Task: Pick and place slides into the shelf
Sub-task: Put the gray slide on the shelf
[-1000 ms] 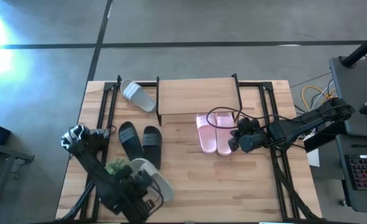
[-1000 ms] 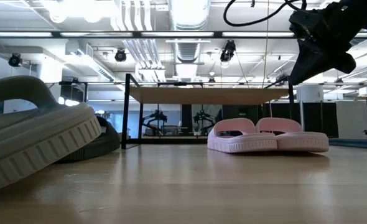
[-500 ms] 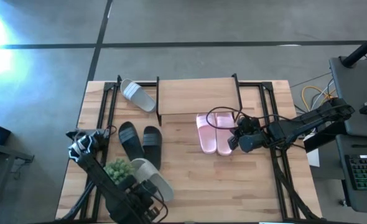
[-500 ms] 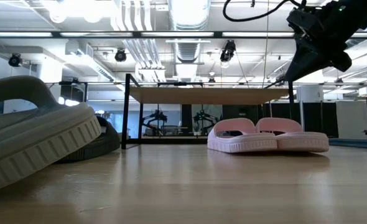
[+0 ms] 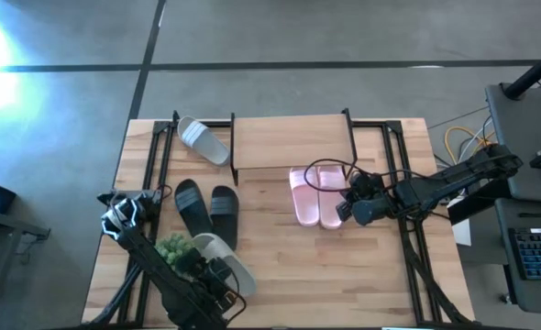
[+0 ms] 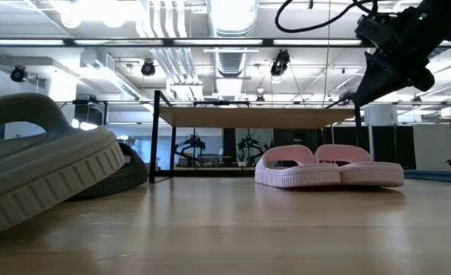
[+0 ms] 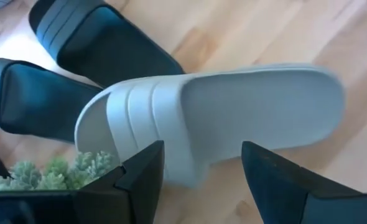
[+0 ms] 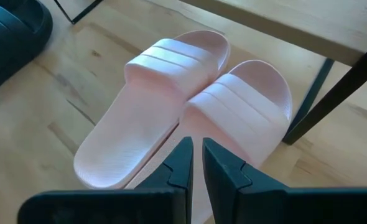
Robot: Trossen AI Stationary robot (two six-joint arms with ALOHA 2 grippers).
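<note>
My left jaws (image 7: 202, 171) stand spread over the grey-white slide (image 7: 214, 118) on the tabletop (image 5: 344, 266); closing off-centre could skid it into the black slides (image 5: 206, 211). My right jaws (image 8: 196, 163), pressed together, hover above the pink slides (image 8: 183, 106). The shelf (image 5: 289, 142) holds nothing on top.

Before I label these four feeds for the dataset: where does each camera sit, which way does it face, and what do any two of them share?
High view: overhead, straight down on the table; both arms show.
Low view: at tabletop height, level across to the shelf; the right arm enters from above.
Left wrist view: on the left arm, facing a grey-white slide past its own open fingers.
Right wrist view: on the right arm, facing the pink slides past its shut fingers.
Shared: the pink slides appear in high, low and right wrist views.
</note>
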